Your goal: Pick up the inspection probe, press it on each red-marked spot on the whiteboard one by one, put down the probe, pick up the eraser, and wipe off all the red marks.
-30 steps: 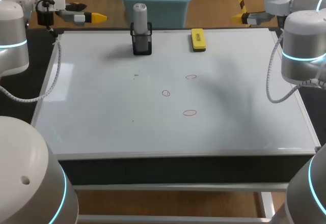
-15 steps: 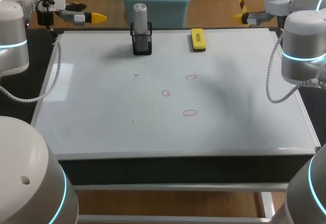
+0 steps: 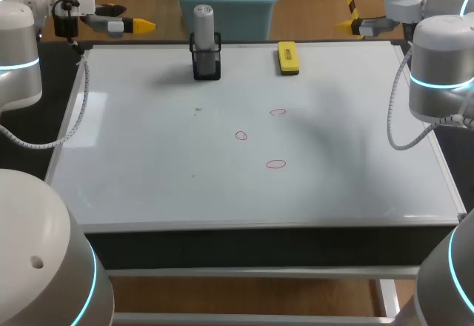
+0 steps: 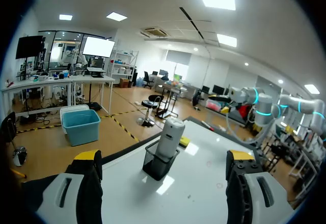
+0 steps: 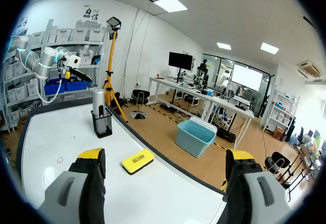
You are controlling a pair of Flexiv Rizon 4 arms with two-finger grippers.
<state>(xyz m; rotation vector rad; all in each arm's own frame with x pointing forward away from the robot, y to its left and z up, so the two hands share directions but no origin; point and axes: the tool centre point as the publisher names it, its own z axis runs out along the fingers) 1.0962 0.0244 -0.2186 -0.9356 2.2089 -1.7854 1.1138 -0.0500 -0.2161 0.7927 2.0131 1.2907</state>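
Head view: probe (image 3: 204, 21) stands upright in black mesh holder (image 3: 207, 64).

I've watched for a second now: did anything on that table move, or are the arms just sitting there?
Nothing visibly changed. The left gripper and right gripper stay open and empty at the far corners. The probe still stands in its holder, the eraser lies untouched, and three red marks remain on the whiteboard.

probe (image 3: 204, 21) upright in black holder (image 3: 207, 63), yellow eraser (image 3: 288, 57) flat, three red marks (image 3: 275, 164)
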